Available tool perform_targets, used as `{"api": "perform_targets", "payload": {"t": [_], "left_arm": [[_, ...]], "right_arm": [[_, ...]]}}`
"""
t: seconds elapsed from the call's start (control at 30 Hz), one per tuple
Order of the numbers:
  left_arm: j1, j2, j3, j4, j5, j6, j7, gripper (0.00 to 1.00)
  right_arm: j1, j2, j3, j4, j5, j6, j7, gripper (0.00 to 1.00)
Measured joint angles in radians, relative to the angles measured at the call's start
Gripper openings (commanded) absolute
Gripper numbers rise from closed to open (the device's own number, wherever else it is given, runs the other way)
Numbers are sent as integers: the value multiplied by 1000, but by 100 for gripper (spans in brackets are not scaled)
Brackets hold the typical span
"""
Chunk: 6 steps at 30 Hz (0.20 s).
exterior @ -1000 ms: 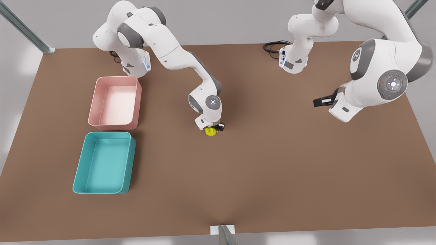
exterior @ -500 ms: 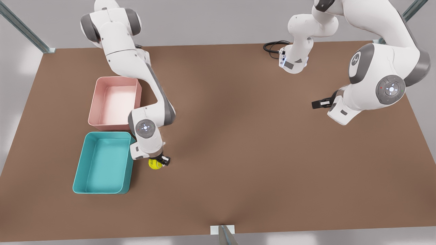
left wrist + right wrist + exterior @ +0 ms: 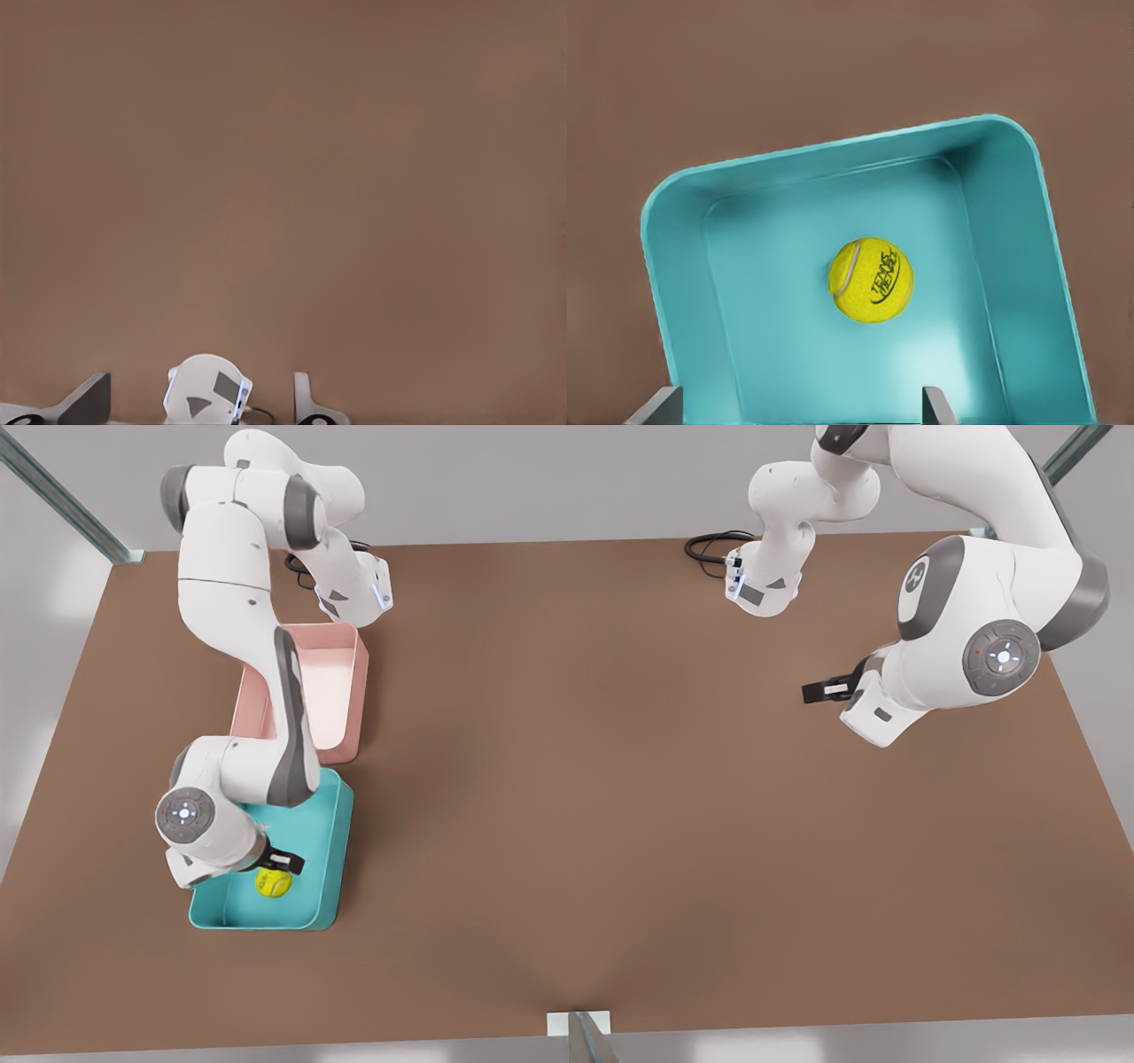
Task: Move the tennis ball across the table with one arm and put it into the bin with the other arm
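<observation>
Right gripper (image 3: pixel 282 862): hanging at the front view's eight o'clock, fingers (image 3: pixel 937 405) standing apart, gripping nothing. Left gripper (image 3: pixel 817 689): waiting at three o'clock, pointing toward nine o'clock, fingers (image 3: pixel 306 400) spread, elbow raised.

Tennis ball (image 3: pixel 274 883) in the bin (image 3: pixel 328 841), pink tub (image 3: pixel 350 691) just behind.

Scene evenly and brightly lit from above. Soft, diffuse shadows are cast on the table (image 3: pixel 620 797) beneath both arms. A pale sheen is seen on the bin (image 3: pixel 1010 266) floor. No blur or edge distortion is noted.
</observation>
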Motion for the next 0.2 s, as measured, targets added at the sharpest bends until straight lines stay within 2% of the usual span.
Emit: {"api": "perform_targets", "payload": {"t": [0.03, 0.07, 0.1, 0.13, 0.2], "left_arm": [[1, -1, -1, 0, 0, 0, -1, 100], [2, -1, -4, 0, 0, 0, -3, 100], [2, -2, -6, 0, -1, 0, -4, 100], [1, -2, -7, 0, -1, 0, -5, 100], [1, -2, -8, 0, -1, 0, -7, 100]], "right_arm": [[-10, -24, 9, 89, 4, -95, -14, 100], [-66, -101, 94, 129, -25, -180, -23, 100], [-136, -192, 200, 124, -62, -251, -31, 100], [-192, -278, 262, 90, -84, -307, -39, 100], [-267, -375, 320, 33, -100, -394, -53, 100]]}}
